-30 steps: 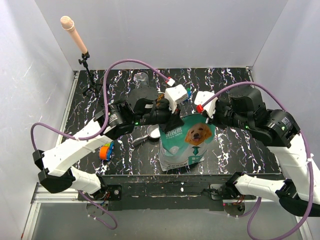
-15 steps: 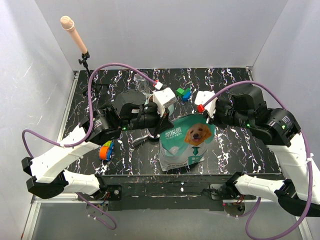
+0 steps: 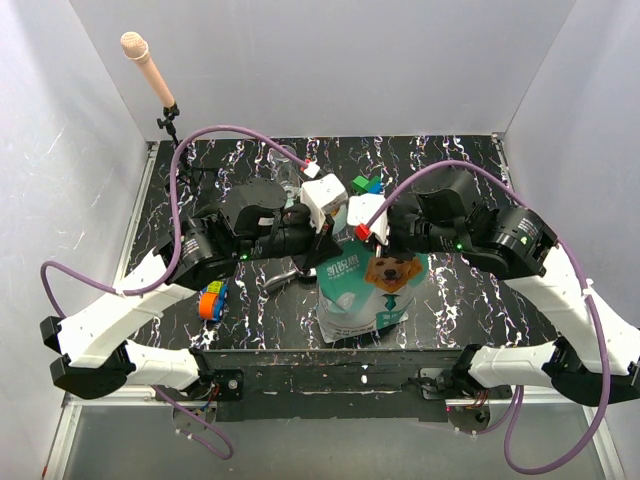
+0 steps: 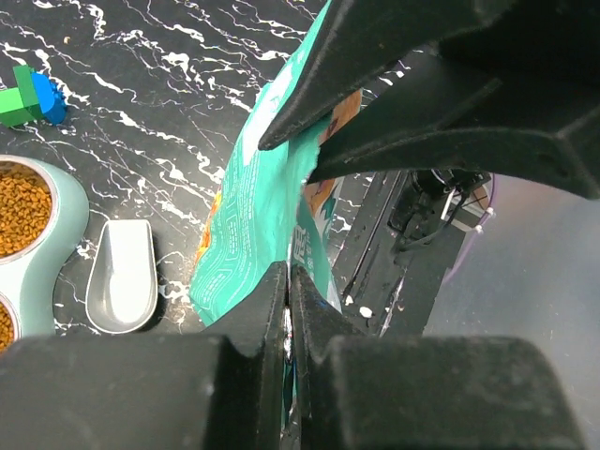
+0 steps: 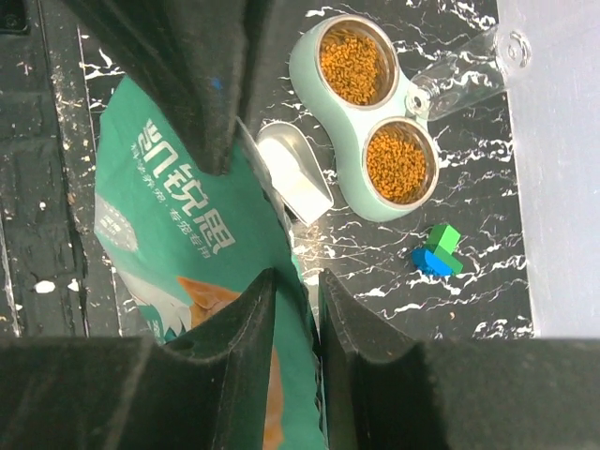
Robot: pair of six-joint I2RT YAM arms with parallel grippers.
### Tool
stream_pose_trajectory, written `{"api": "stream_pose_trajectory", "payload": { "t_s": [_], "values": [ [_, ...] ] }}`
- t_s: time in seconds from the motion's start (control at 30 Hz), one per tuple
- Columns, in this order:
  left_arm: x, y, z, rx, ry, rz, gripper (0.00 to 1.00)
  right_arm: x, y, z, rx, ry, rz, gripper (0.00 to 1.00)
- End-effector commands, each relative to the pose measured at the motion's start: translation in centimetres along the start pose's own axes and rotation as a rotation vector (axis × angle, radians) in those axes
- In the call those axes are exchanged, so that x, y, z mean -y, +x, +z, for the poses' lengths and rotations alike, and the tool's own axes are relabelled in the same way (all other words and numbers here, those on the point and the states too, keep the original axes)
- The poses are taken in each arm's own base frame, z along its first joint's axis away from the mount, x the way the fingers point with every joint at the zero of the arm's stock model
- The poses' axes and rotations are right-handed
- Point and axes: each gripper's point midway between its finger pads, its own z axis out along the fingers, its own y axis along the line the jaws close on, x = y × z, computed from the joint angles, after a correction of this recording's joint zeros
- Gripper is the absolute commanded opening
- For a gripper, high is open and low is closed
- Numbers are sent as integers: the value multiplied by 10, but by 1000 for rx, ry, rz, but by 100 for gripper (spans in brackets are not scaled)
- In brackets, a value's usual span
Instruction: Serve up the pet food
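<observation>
The pet food (image 5: pixel 398 159) fills both cups of a pale green double bowl (image 5: pixel 302 80); in the left wrist view it shows as kibble (image 4: pixel 17 208) at the left edge. A metal scoop (image 5: pixel 295 183) lies empty between the bowl and the teal-and-white dog bag (image 3: pixel 365 290). My left gripper (image 4: pixel 288 274) is shut on the bag's top edge (image 4: pixel 253 216). My right gripper (image 5: pixel 295 279) is open, its fingers straddling the same top edge of the bag (image 5: pixel 178 234), close beside the left one. In the top view the two grippers (image 3: pixel 328 243) (image 3: pixel 352 240) meet above the bag and hide the bowl.
Green and blue blocks (image 5: pixel 436 251) lie beyond the bowl. A clear glass (image 5: pixel 469 75) lies next to the bowl near the back wall. An orange and blue toy (image 3: pixel 210 302) sits at the front left. A microphone on a stand (image 3: pixel 150 70) rises at the back left.
My right arm has swung left to the bag's top, beside the left gripper, and its jaws have parted. The left gripper shifted slightly left, still shut on the bag.
</observation>
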Motion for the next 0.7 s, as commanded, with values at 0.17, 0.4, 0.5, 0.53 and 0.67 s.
{"api": "stream_pose_trajectory", "payload": {
  "t_s": [0.17,0.4,0.5,0.53,0.67],
  "values": [
    [18,-26,-10,106,73,6,0,2,-9,17,46,81,-190,29],
    [10,-7,-18,101,19,-54,31,26,-6,3,26,232,-181,1],
    [6,8,-14,73,1,-64,43,17,-6,0,-2,163,-164,1],
    [5,11,-12,61,-1,-63,44,15,-11,-2,11,142,-159,1],
    [-1,10,-8,61,-32,-50,17,10,-17,-3,44,123,-144,1]
  ]
}}
